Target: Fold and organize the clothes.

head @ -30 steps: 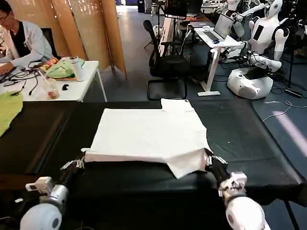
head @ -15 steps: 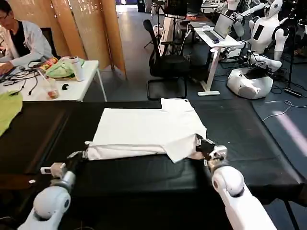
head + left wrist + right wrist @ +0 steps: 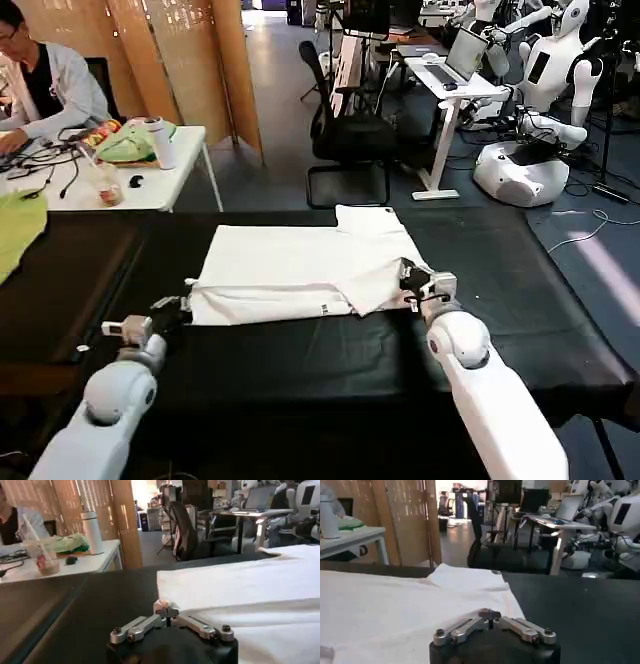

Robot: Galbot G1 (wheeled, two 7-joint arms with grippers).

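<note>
the white t-shirt [image 3: 305, 270] lies on the black table [image 3: 520, 300], its near hem folded up over the body, 1 sleeve pointing to 12 o'clock. the left gripper [image 3: 183, 302] sits at the shirt's 9 o'clock corner, fingers pinched together on a bit of cloth. the right gripper [image 3: 412, 283] sits at the 3 o'clock edge, fingers closed on the fabric there.

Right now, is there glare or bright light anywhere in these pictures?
Head view: daylight streaks the floor far right, and the black table shows soft sheen. Left wrist view: the white T-shirt looks very bright. Right wrist view: the window behind is blown out.
</note>
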